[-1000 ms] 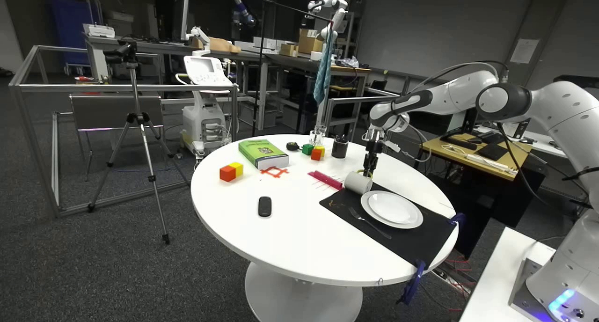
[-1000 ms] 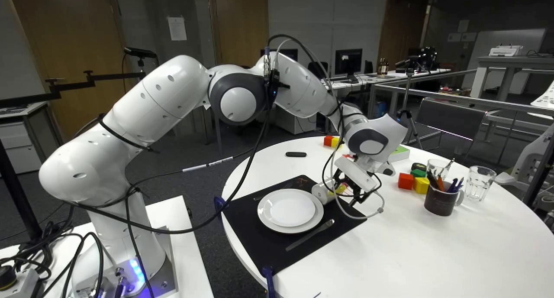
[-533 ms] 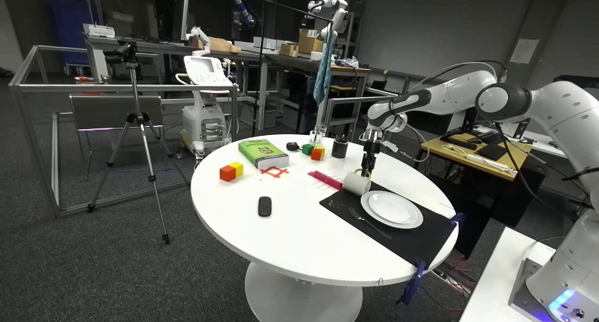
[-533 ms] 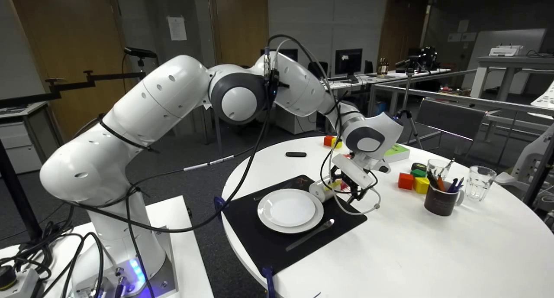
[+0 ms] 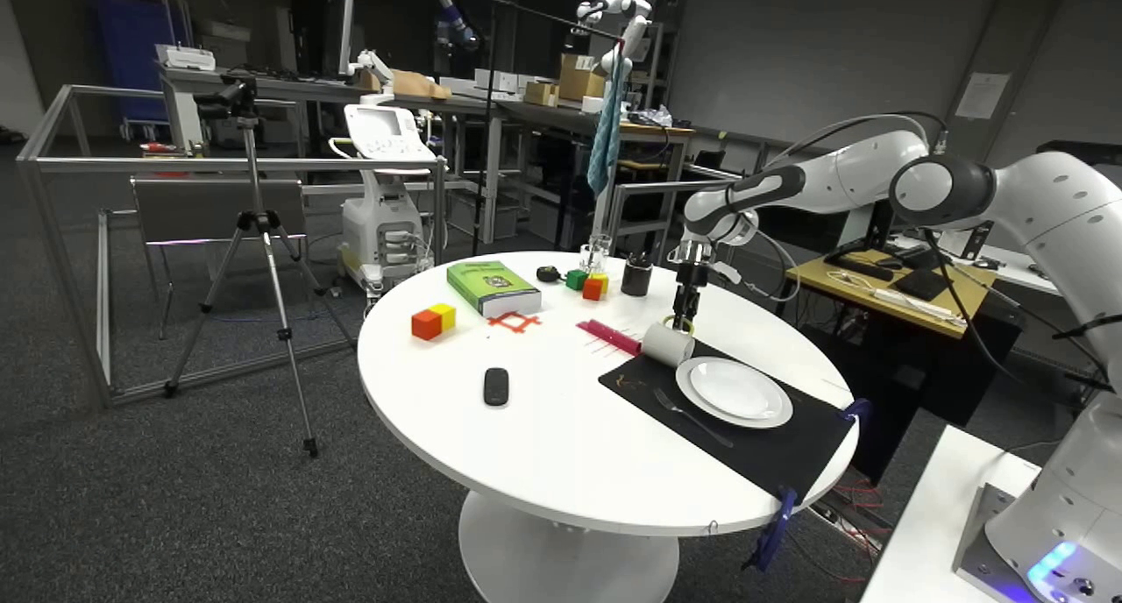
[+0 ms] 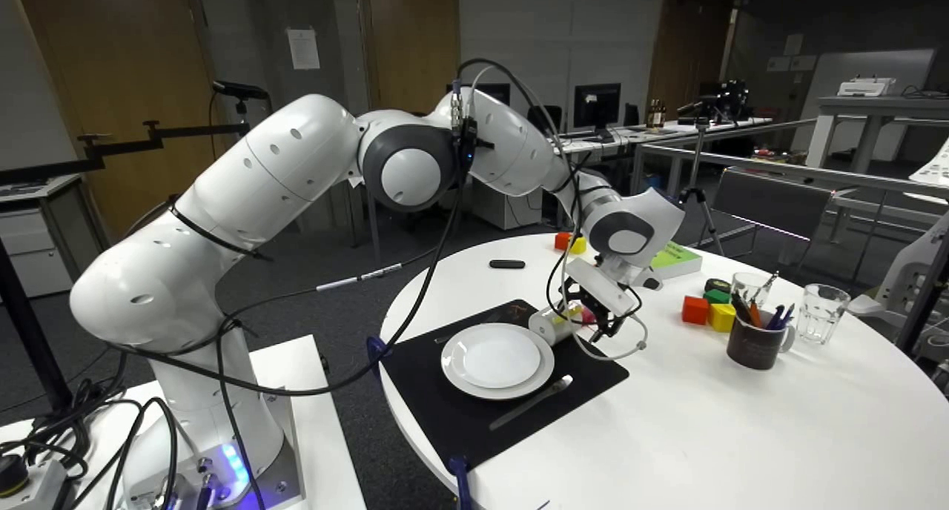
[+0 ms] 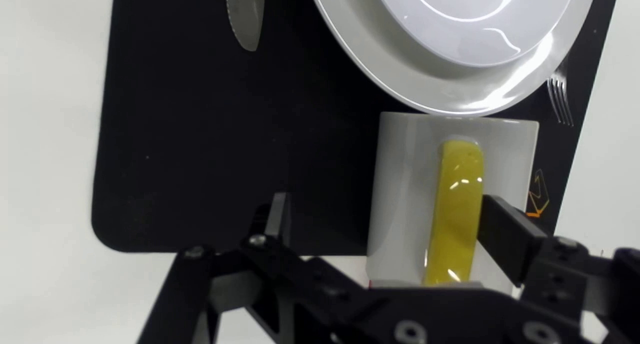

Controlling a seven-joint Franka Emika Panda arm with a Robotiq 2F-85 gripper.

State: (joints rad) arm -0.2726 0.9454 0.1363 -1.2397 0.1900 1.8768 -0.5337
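A white mug (image 7: 405,184) with a yellow handle (image 7: 457,199) lies on its side, partly over the edge of a black placemat (image 7: 200,134). My gripper (image 7: 385,209) stands open around the handle side of the mug. The finger (image 7: 510,234) on the right of the wrist view is right beside the handle; whether they touch I cannot tell. Over the mat, well apart from the mug, is the opposite finger (image 7: 280,219). In both exterior views the gripper (image 6: 602,325) is low at the mug (image 6: 547,328). In the wrist view the mug's near end is partly hidden by the gripper body.
Two stacked white plates (image 6: 452,363) sit close against the mug. A knife (image 7: 246,19) and a fork (image 7: 560,101) flank them. Farther off are a dark mug of pens (image 6: 756,345), glasses (image 6: 823,313), a red cube (image 6: 695,310), a green book (image 5: 491,283) and a pink object (image 5: 609,336).
My arm has shifted slightly toward the book side of the table. The mug first moved a little the same way, then stayed about where it is while the gripper moved on slightly.
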